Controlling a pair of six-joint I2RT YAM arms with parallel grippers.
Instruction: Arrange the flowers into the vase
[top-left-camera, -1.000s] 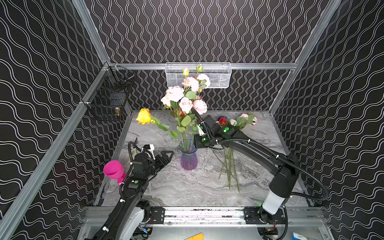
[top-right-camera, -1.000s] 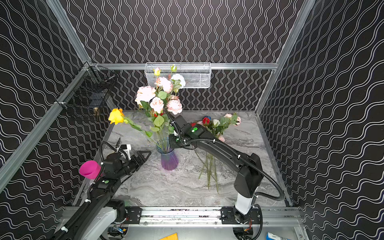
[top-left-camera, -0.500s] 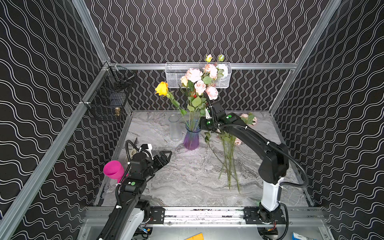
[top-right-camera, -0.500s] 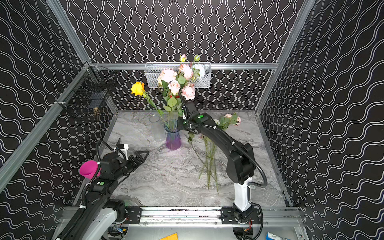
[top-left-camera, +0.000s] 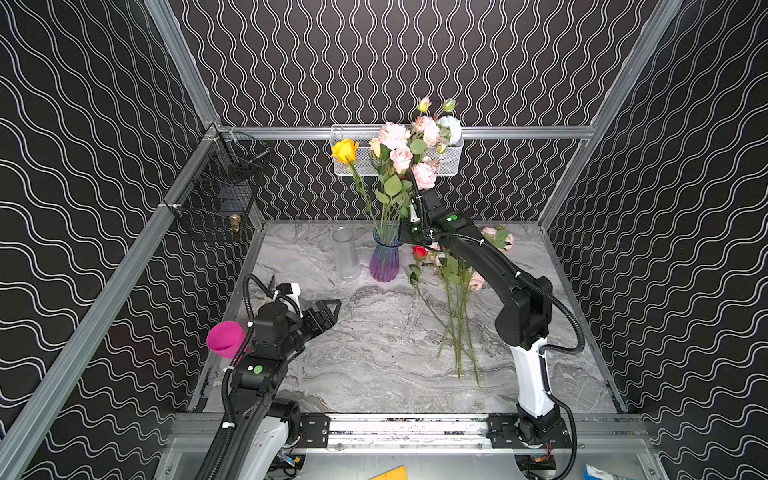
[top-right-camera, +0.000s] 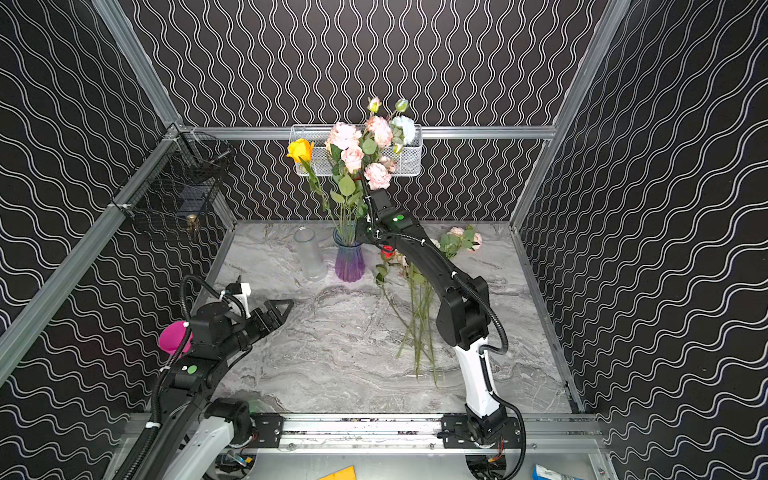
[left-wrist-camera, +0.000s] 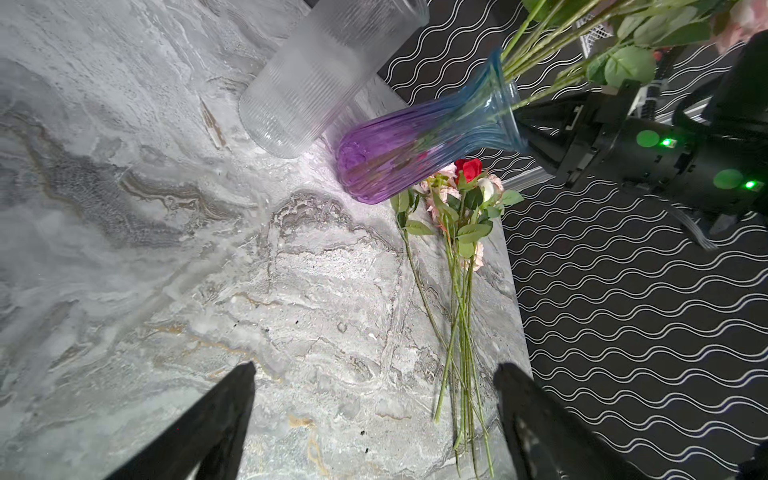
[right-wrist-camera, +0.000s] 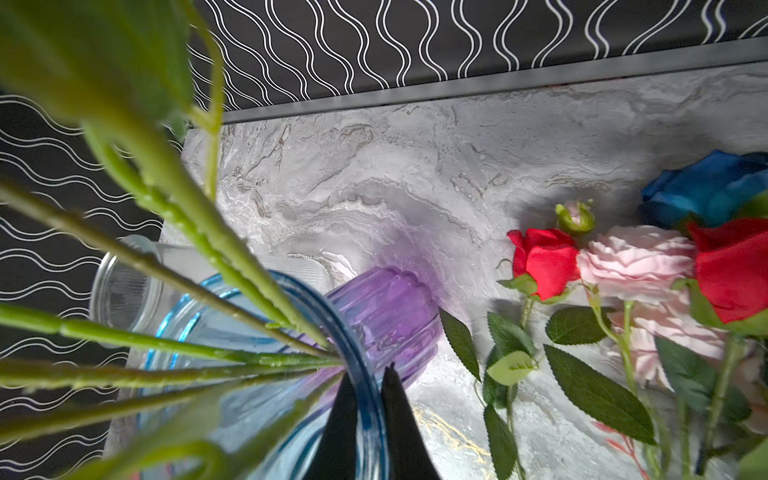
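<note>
Right wrist view: my right hand pinches the rim of the purple vase, one finger inside, far centre of the desk. Some flowers stand in it; loose flowers lie just right. My left hand hangs wide open, empty, over bare near-left desk.

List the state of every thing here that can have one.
purple vase, upright, holding stems, rim pinched.
bouquet, standing in purple vase.
clear vase, upright, empty.
loose flowers, lying flat on table.
left tool, open, empty.
right tool, shut on purple vase's rim.
</note>
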